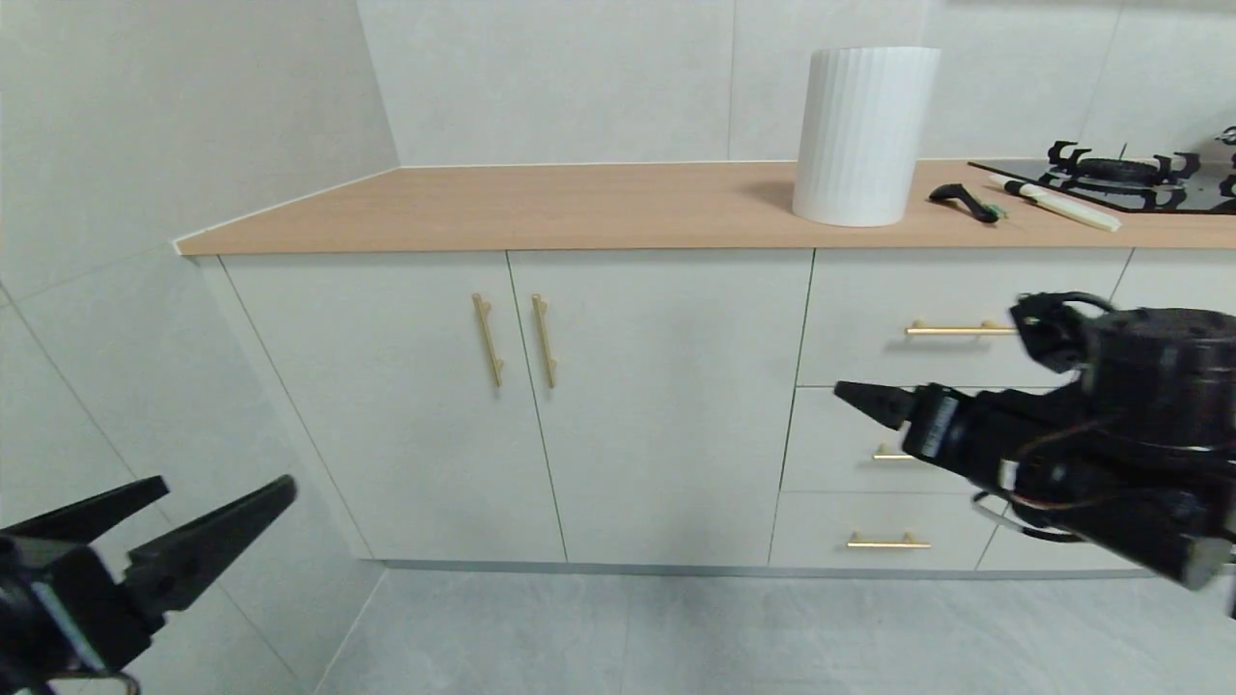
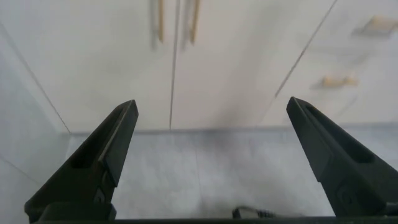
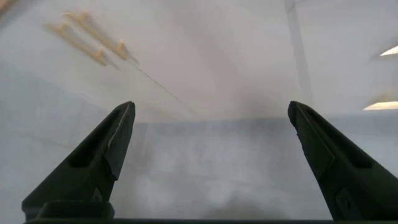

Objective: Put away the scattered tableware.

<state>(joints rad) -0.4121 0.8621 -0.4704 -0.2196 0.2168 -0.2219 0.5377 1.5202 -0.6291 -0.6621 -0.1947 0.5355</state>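
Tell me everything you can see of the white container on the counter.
The container is a tall white cylinder with fine vertical ribs all round and a matte surface, perhaps ceramic or plastic. It stands upright on the wooden counter, close to the front edge, with a small black tool lying apart on its right. Only the counter touches it. Whether its top is open cannot be seen.
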